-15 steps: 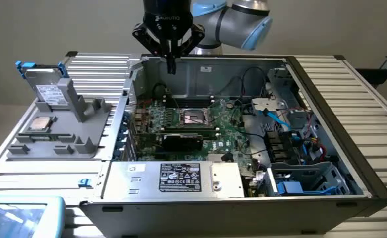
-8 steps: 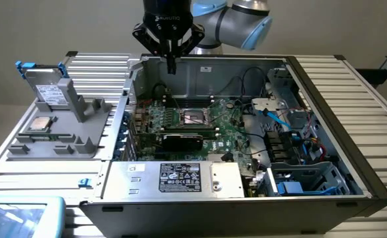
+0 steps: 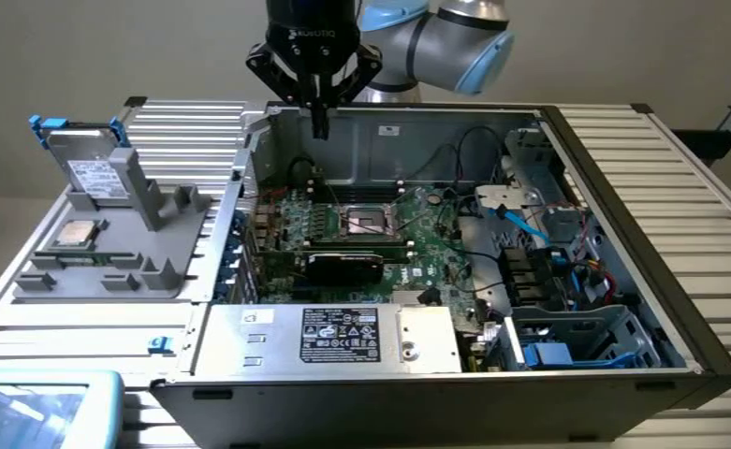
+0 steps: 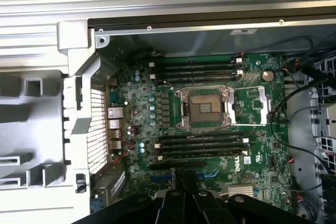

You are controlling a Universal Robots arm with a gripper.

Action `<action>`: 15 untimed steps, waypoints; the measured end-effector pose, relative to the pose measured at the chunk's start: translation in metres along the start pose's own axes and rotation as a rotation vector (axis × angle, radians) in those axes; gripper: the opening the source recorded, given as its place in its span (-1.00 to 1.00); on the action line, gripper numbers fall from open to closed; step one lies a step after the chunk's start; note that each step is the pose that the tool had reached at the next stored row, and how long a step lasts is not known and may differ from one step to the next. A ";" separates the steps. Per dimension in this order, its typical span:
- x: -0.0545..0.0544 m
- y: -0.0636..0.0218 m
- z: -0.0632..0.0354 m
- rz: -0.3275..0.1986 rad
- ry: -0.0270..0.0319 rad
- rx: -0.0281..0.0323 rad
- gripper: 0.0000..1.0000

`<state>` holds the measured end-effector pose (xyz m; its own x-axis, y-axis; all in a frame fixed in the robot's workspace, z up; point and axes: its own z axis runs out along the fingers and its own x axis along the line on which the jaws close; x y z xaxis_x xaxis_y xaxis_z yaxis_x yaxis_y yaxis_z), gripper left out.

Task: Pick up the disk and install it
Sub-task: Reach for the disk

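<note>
Hand (image 3: 320, 129): pinched shut, fingers together, gripped nothing. Hung over the motherboard of the open computer case (image 3: 402, 131), not touching it. In the wrist view, showed up as dark closed fingers (image 4: 178, 190) above the green motherboard (image 4: 210, 77), near the long slots beside the CPU socket (image 4: 205, 108). Touched no part of the board.

Disk (image 3: 80, 154): stood upright on edge in the grey holder (image 3: 153, 257), blue carrier tabs at the top, white label towards the exterior camera. Partly hidden behind a grey post of that holder. Sat outside the case, towards the worktop (image 3: 690, 159) edge on the exterior view's left and its far side, well apart from the hand. Not yet picked up.

Small square silver chip (image 3: 76, 234): lay flat in the same holder, just in front of the disk's foot.

Case: lay on its side with the lid off, from the worktop's middle out to the exterior view's right. Held a silver box with a black label (image 3: 340, 337) along its near side, a black card (image 3: 346, 265) across the board, and a grey drive cage (image 3: 577, 341) in the near corner on the exterior view's right, with a blue part inside.

Small blue clip (image 3: 156, 344): sat on the worktop slats just beside the case's near corner on the exterior view's left.
</note>
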<state>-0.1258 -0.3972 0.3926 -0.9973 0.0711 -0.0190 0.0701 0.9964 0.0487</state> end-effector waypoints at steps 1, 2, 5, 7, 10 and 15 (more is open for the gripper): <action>0.003 0.0008 0.0000 0.000 0.0001 -0.0001 -0.79; 0.007 0.0017 0.0000 0.000 0.0000 -0.0001 -0.79; 0.018 0.0045 -0.0001 0.000 0.0001 0.0000 -0.79; 0.026 0.0066 -0.0001 0.000 0.0000 0.0000 -0.79; 0.037 0.0103 -0.0002 0.000 0.0000 0.0000 -0.79; 0.056 0.0190 -0.0001 0.000 0.0000 0.0000 -0.79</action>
<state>-0.1808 -0.3743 0.3926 -0.9973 0.0712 -0.0190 0.0702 0.9963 0.0487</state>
